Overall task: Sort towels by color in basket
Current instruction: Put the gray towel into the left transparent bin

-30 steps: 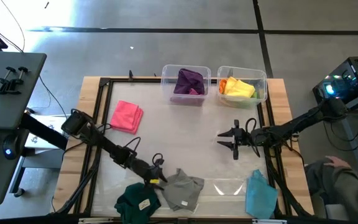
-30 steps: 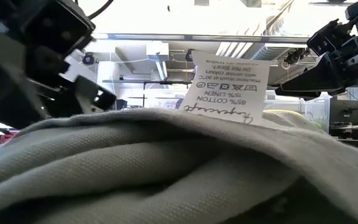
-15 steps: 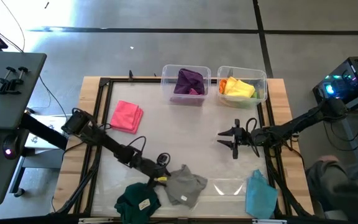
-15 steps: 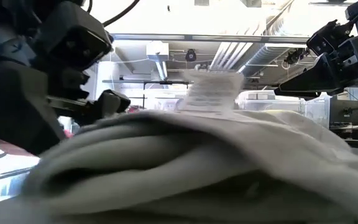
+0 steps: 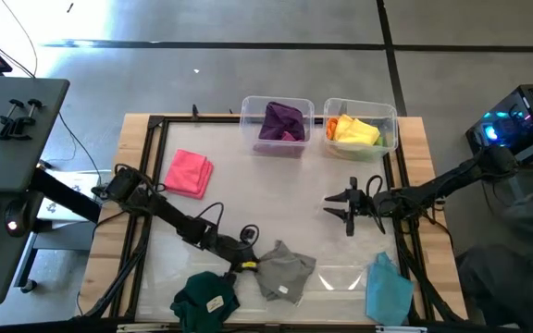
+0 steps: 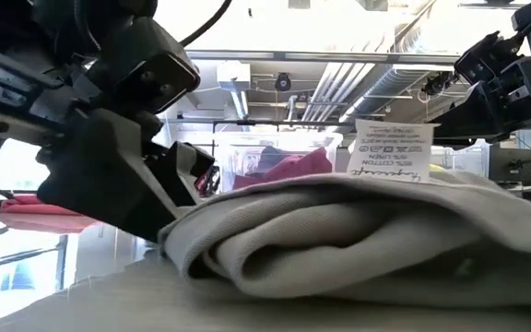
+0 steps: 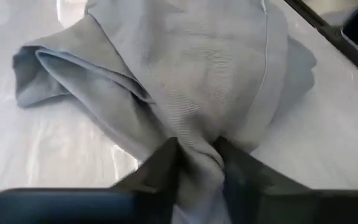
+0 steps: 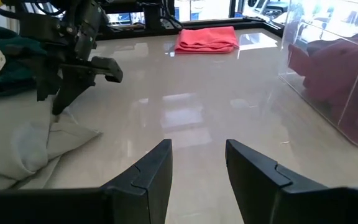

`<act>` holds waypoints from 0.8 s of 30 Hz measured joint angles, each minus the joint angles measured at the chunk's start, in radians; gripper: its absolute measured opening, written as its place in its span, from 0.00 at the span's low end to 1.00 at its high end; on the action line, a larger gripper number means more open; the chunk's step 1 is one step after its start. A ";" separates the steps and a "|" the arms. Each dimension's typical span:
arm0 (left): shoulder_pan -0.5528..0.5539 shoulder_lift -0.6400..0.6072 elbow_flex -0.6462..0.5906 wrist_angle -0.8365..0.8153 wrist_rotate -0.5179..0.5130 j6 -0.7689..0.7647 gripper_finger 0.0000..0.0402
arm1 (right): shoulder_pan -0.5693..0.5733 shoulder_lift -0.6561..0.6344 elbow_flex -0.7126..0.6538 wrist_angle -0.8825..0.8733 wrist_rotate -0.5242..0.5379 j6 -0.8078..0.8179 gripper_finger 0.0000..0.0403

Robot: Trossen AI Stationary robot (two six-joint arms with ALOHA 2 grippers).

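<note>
The grey towel (image 5: 285, 273) lies bunched on the table near its near edge, with a white label (image 6: 390, 149) on top. My left gripper (image 5: 251, 262) is shut on the towel's left end. The dark green towel (image 5: 206, 301) lies just to its left. The pink towel (image 5: 190, 173) lies flat at the table's left. The light blue towel (image 5: 387, 289) sits at the near right corner. My right gripper (image 5: 345, 211) hovers open over the table's right middle, holding nothing. My left gripper pinches a gathered bunch of cloth at the grey towel's left end (image 7: 197, 163) between its two fingers (image 7: 166, 168). The fingers slant down from the table's left. Several layers are drawn together there. The rest of the towel (image 6: 358, 231) lies on the table.
Two clear bins stand at the far edge: the left bin (image 5: 248, 116) holds purple and magenta towels, the right bin (image 5: 391, 118) holds orange, yellow and light green ones. A dark frame (image 5: 155, 157) borders the table. Bare tabletop (image 5: 276, 199) lies between the arms.
My left gripper has moved toward the table's right while closing on the grey towel. The towel has slid along the table to the right, away from the dark green towel, and has bunched up more. The right arm has kept still.
</note>
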 joint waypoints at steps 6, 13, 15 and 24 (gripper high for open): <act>-0.005 -0.047 -0.007 0.004 -0.025 -0.059 0.03 | 0.000 0.000 0.000 0.000 0.025 0.026 0.36; -0.021 -0.242 -0.008 -0.129 -0.394 0.257 0.01 | 0.000 0.000 0.000 -0.002 0.048 0.021 0.36; -0.017 -0.304 -0.008 -0.138 -0.519 0.395 0.01 | 0.000 0.000 0.000 -0.002 0.053 0.019 0.36; 0.119 -0.457 0.115 -0.102 -0.725 0.946 0.01 | 0.000 0.000 0.000 -0.001 0.119 0.008 0.36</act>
